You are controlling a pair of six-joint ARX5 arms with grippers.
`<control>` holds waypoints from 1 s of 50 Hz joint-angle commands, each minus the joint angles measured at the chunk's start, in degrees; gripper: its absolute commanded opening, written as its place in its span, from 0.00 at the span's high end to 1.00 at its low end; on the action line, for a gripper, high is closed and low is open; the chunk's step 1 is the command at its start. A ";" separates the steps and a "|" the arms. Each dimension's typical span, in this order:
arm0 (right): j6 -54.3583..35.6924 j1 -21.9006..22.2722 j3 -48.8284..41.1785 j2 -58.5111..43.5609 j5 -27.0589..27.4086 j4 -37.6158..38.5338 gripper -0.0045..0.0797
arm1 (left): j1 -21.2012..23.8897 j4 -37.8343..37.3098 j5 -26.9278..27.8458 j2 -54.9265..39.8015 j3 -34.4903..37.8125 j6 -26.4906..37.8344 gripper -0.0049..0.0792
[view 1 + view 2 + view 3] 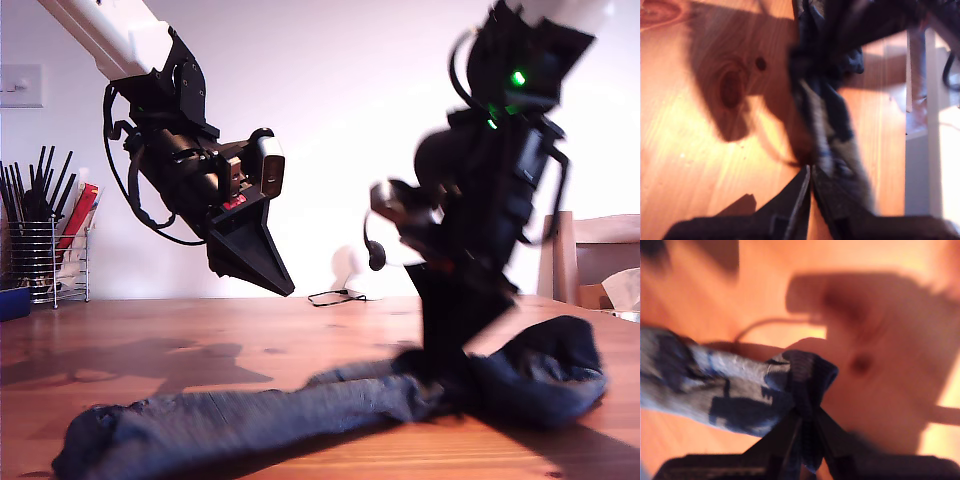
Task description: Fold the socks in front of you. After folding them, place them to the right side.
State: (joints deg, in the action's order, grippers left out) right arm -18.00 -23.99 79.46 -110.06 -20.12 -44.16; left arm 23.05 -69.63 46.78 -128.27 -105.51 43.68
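The dark blue-grey socks [250,415] lie stretched along the wooden table [150,340] near its front edge, and bunch into a mound [550,375] at the exterior view's right. My second gripper [450,385] reaches down at the join of the stretch and the mound. In the second wrist view it [807,412] is shut on a dark end of the sock [715,385]. My first gripper [285,290] hangs shut above the table at the exterior view's left, touching nothing. Beyond its tips [811,170] I see blurred sock [832,115].
A wire rack [45,250] of black utensils and a blue object [12,300] stand at the back on the exterior view's left. A thin cable [335,296] lies at the far edge. A wooden chair [590,260] sits at the right.
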 commanded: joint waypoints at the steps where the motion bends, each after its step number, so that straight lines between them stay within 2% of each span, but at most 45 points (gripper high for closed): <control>1: 0.02 0.02 -0.31 -0.13 1.01 0.94 0.96 | 0.39 -1.07 1.40 0.79 1.25 0.04 0.97; 22: 0.00 0.07 -0.20 -3.67 2.80 7.30 0.96 | 4.02 -2.97 2.10 0.76 1.27 1.42 0.97; 26: 0.02 0.22 -0.20 -4.11 4.63 8.31 0.96 | 4.57 -1.90 0.09 0.76 1.27 1.38 0.97; 35: 0.00 1.44 0.76 -4.11 4.66 9.94 0.96 | 4.76 -0.46 -3.98 0.09 1.40 1.25 0.97; 50: -0.20 3.39 2.64 -4.11 4.15 10.03 0.96 | 4.61 7.19 -6.60 -0.09 7.04 -0.11 0.97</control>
State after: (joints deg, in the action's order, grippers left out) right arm -18.02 -20.56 81.38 -114.21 -15.68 -34.48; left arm 27.59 -63.72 40.21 -128.27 -99.83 43.83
